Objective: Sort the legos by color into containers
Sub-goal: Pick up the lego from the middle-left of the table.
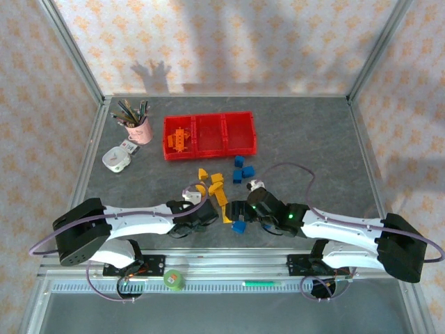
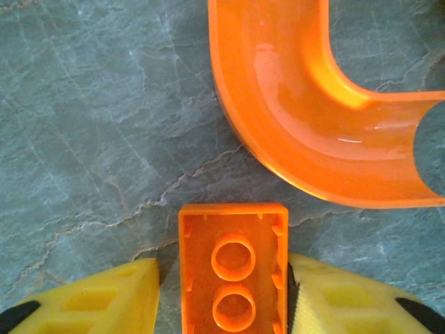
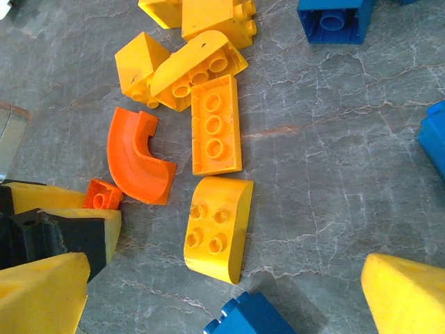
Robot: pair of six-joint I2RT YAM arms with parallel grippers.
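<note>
One orange arch (image 2: 278,104), just beyond orange brick (image 2: 233,271)

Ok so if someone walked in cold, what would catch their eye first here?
Probably the bright red tray of three bins at the far middle of the table, with orange pieces in its left bin. Next, the scatter of yellow, orange and blue bricks lying just in front of it. Up close, the left pincer straddles a small orange brick beside a glossy orange arch.
</note>
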